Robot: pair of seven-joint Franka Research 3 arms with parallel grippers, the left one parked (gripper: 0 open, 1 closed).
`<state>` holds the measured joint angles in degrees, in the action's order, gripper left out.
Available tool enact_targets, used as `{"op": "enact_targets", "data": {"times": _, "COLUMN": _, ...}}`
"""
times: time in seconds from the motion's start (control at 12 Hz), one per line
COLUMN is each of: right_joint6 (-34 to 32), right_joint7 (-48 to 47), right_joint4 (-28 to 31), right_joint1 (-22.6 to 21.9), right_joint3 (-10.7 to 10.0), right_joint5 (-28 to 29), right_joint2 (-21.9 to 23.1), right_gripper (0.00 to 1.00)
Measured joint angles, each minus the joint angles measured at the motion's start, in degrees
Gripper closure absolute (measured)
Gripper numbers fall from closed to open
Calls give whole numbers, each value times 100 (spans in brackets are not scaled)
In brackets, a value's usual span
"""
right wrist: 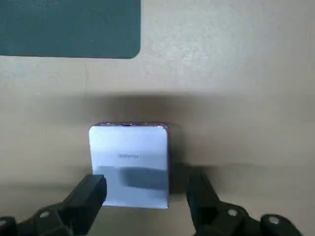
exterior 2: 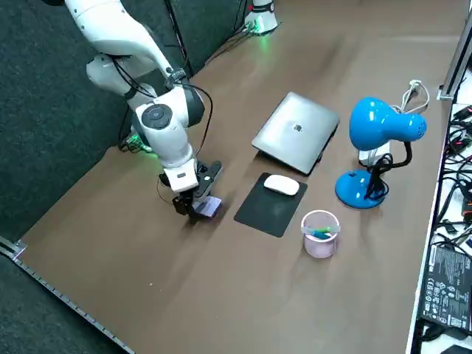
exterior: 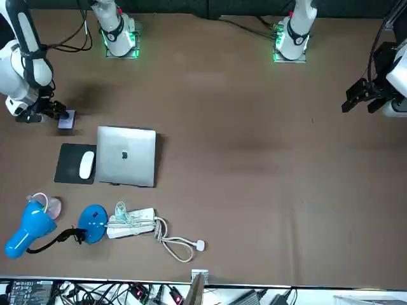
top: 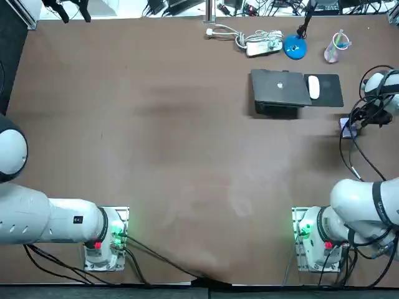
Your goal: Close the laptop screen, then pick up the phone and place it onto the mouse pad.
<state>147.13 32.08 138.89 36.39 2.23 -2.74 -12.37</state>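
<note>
The silver laptop (top: 280,87) lies closed on the brown table, lid down, also in the side view (exterior 2: 295,133). Beside it the black mouse pad (top: 329,92) carries a white mouse (top: 313,86). The phone (right wrist: 129,164) lies flat on the table, a short way off the pad's edge (right wrist: 69,27); it shows too from the front (exterior: 66,119) and from the side (exterior 2: 210,208). My right gripper (right wrist: 145,196) is open and low over the phone's near end, one finger on each side, with a small gap showing at one finger (right wrist: 202,201).
Behind the laptop stand a blue desk lamp (top: 294,47), a white power strip with coiled cable (top: 262,45) and a clear cup of pens (top: 335,48). The table's right edge runs well away from my wrist (exterior 2: 110,243).
</note>
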Motion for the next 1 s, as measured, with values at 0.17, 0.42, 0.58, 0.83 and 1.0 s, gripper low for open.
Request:
{"op": "enact_targets", "data": {"times": 0.17, "right_joint6": 1, "right_joint7": 10, "right_joint4": -8, "right_joint1": 28, "right_joint3": 0, "right_joint5": 1, "right_joint2": 0, "right_gripper": 0}}
{"op": "enact_targets", "data": {"times": 0.42, "right_joint6": -4, "right_joint7": -397, "right_joint4": -9, "right_joint1": 33, "right_joint3": 1, "right_joint5": 41, "right_joint2": -1, "right_gripper": 0}}
{"op": "enact_targets", "data": {"times": 0.58, "right_joint6": -8, "right_joint7": -1032, "right_joint4": -9, "right_joint1": 30, "right_joint3": 20, "right_joint5": 41, "right_joint2": -2, "right_gripper": 0}}
{"op": "enact_targets", "data": {"times": 0.83, "right_joint6": -8, "right_joint7": -1437, "right_joint4": -9, "right_joint1": 29, "right_joint3": 37, "right_joint5": 41, "right_joint2": -2, "right_gripper": 0}}
{"op": "enact_targets", "data": {"times": 1.0, "right_joint6": -8, "right_joint7": -1705, "right_joint4": -9, "right_joint1": 31, "right_joint3": 37, "right_joint5": 41, "right_joint2": -2, "right_gripper": 0}}
